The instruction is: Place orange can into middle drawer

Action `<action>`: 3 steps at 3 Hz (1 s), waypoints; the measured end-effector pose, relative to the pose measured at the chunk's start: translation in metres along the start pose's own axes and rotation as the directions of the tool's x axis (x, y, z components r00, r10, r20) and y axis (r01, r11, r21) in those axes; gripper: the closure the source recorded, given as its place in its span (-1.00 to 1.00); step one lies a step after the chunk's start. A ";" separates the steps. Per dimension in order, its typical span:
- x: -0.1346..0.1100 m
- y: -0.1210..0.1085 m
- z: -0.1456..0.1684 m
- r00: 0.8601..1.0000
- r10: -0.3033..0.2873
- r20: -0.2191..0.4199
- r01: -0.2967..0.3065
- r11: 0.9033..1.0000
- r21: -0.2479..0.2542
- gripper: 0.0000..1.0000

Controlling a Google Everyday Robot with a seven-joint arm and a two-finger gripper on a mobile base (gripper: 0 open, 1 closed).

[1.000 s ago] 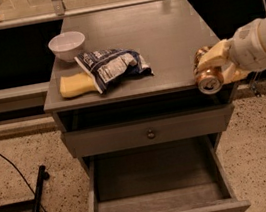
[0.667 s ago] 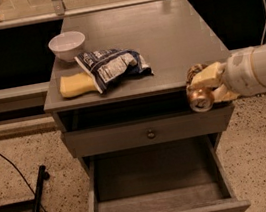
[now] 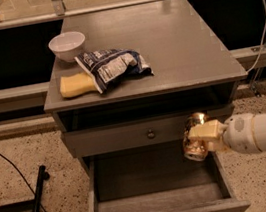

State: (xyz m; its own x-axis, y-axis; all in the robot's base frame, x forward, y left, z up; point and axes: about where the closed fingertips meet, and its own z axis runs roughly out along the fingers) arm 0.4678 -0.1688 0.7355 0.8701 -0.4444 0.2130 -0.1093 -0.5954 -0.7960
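- Orange can (image 3: 196,149): lower right of frame, clamped between the fingers of the gripper (image 3: 202,132), over the right rear of the open middle drawer (image 3: 155,178).
- Risk: release here could clip the right wall; the dented can may roll.
- Cabinet top (image 3: 183,44), upper left: white bowl (image 3: 67,43), chip bag (image 3: 113,65), yellow sponge (image 3: 75,85).
- Speckled floor (image 3: 24,151) around.

white bowl (image 3: 67,44), yellow sponge (image 3: 75,85), chip bag (image 3: 114,66)

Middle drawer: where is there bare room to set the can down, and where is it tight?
In the middle drawer, the plank floor is bare from the left wall to the centre. It is tight at the right wall, where the gripper holds the orange can close to the upper drawer front.
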 end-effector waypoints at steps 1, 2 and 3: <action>-0.025 0.026 0.010 0.996 0.043 0.074 -0.047 0.997 0.056 1.00; -0.029 0.027 0.014 0.995 0.041 0.091 -0.047 0.997 0.059 1.00; -0.037 0.058 0.053 0.991 0.052 0.126 -0.051 0.999 -0.014 1.00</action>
State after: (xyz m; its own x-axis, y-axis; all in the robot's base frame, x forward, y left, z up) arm 0.4547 -0.1519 0.6516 0.9167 -0.3874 0.0982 -0.1602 -0.5813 -0.7978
